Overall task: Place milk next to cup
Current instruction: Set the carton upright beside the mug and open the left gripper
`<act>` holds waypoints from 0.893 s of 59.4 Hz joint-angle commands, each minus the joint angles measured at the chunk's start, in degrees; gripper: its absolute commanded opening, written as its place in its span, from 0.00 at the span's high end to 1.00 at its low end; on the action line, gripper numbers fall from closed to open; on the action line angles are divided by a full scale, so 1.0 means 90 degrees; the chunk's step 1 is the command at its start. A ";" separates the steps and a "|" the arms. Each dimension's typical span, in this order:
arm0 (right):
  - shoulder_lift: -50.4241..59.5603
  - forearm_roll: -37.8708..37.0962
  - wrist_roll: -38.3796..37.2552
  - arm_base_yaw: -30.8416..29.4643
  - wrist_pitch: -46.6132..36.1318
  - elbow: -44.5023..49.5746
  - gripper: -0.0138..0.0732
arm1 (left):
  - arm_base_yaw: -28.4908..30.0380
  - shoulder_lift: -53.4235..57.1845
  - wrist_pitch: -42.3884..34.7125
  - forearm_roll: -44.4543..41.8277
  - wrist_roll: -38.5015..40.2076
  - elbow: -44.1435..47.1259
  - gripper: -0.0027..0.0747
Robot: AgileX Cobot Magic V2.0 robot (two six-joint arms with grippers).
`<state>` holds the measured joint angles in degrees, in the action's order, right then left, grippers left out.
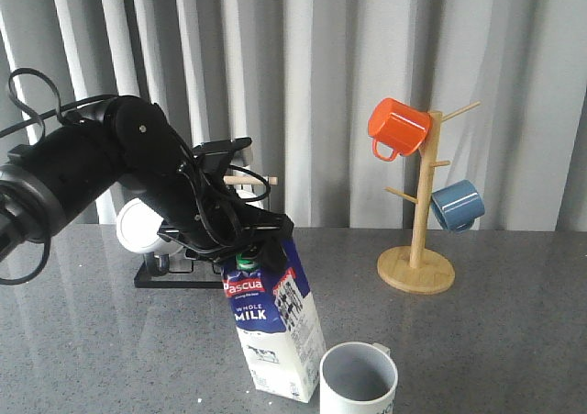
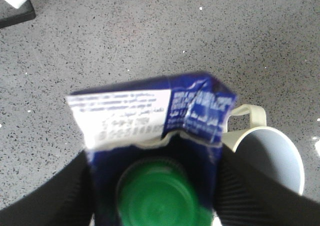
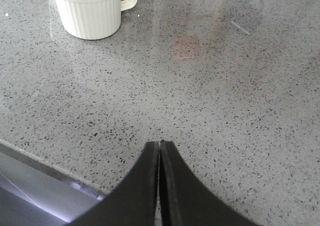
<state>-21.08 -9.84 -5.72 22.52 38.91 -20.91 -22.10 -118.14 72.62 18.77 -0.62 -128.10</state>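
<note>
The milk (image 1: 271, 327), a blue-and-white carton with a green cap (image 2: 157, 196), leans tilted at the front of the grey table, its base beside the cup. My left gripper (image 1: 252, 247) is opening at the carton's top; in the left wrist view its black fingers (image 2: 60, 193) are on both sides of the milk (image 2: 150, 116). The cup (image 1: 359, 380), a pale ribbed mug with a grey-blue inside, stands just right of the carton, very close. It shows beside the carton in the left wrist view (image 2: 267, 153) and with "HOME" lettering in the right wrist view (image 3: 90, 10). My right gripper (image 3: 160, 145) is shut and empty above the table.
A wooden mug tree (image 1: 417, 249) at the back right holds an orange mug (image 1: 396, 128) and a blue mug (image 1: 457, 205). A black rack (image 1: 174, 272) with a white mug (image 1: 142, 226) stands at the back left behind my left arm. The table's front edge (image 3: 45, 171) is near my right gripper.
</note>
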 commanded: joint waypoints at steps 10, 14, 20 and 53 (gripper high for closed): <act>-0.0050 -0.0042 0.0042 0.0003 -0.0401 -0.0179 0.85 | -0.0031 0.0403 -0.0120 0.0340 0.0069 -0.0208 0.31; -0.0050 -0.0042 0.0042 0.0003 -0.0401 -0.0179 0.85 | -0.0031 0.0413 -0.0120 0.0347 0.0069 -0.0208 0.31; -0.0050 -0.0042 0.0042 0.0003 -0.0401 -0.0179 0.85 | -0.0031 0.0464 -0.0120 0.0382 0.0069 -0.0208 0.31; -0.0050 -0.0048 0.0042 0.0003 -0.0408 -0.0179 0.85 | -0.0031 0.1455 -0.0120 0.0372 0.0035 -0.0208 0.31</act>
<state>-21.08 -9.84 -5.72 22.52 38.91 -20.91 -22.10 -110.76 72.63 20.51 -0.47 -128.10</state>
